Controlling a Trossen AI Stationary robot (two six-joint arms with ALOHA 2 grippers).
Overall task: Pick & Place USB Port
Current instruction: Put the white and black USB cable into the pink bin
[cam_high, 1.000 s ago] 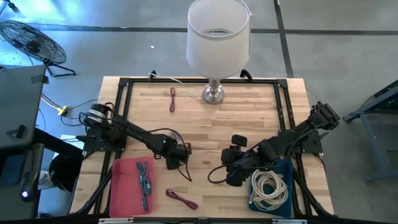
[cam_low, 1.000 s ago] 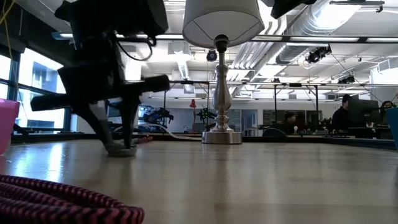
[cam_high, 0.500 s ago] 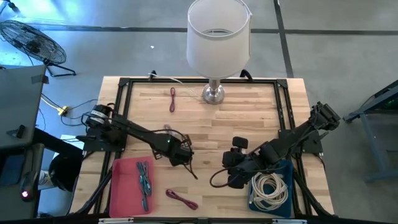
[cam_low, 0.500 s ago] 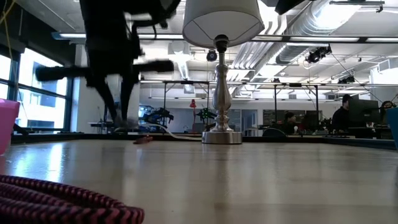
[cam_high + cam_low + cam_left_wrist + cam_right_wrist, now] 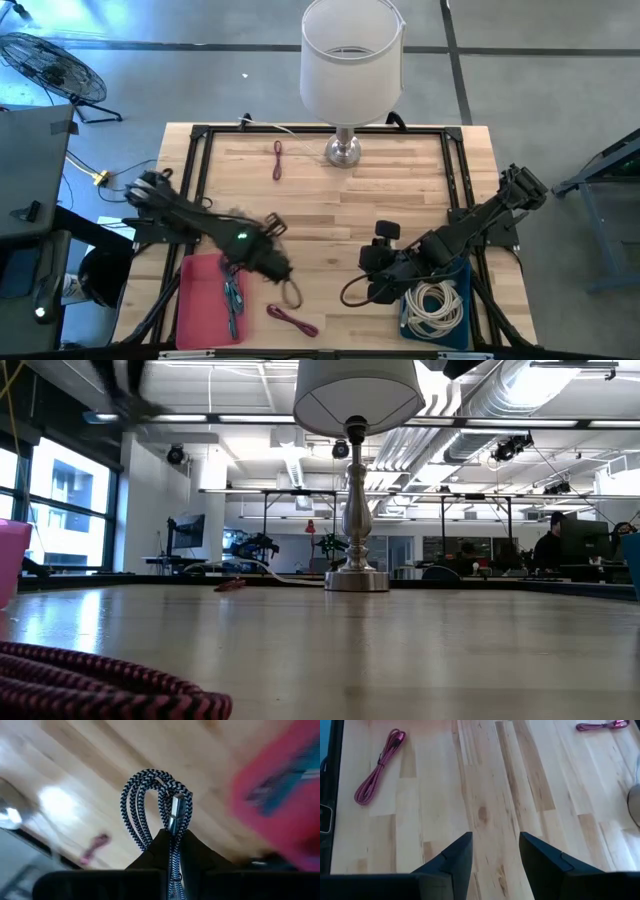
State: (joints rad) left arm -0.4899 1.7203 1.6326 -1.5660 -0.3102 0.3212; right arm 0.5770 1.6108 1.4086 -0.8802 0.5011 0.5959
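Observation:
A black-and-white braided USB cable (image 5: 145,805), coiled into a bundle with a silver plug (image 5: 176,812), hangs from my left gripper (image 5: 270,262), which is shut on it just right of the pink tray (image 5: 200,300). In the high view its loop (image 5: 292,293) dangles over the bare wood. A teal cable (image 5: 232,295) lies in the pink tray. My right gripper (image 5: 492,852) stands open over the wood at the table's right, beside the blue tray (image 5: 455,275) holding a white cable (image 5: 435,305). My left gripper pinches the braided cable's bundled strands (image 5: 172,840) between its two shut fingers, just behind the silver plug. The fingers point steeply down. The coil's loop juts past the fingertips and hangs slack, lifted clear of the table.
A lamp (image 5: 345,150) stands at the far middle. One pink cable (image 5: 278,158) lies near it, another (image 5: 292,320) by the near edge, large in the low view (image 5: 90,680). A dark cable loop (image 5: 350,290) lies beside my right gripper.
My left gripper has risen from the tabletop with the braided cable, rolling its wrist, and has gone toward the near-left, toward the pink tray. The cable, which lay on the wood, now hangs clear of it in a loop.

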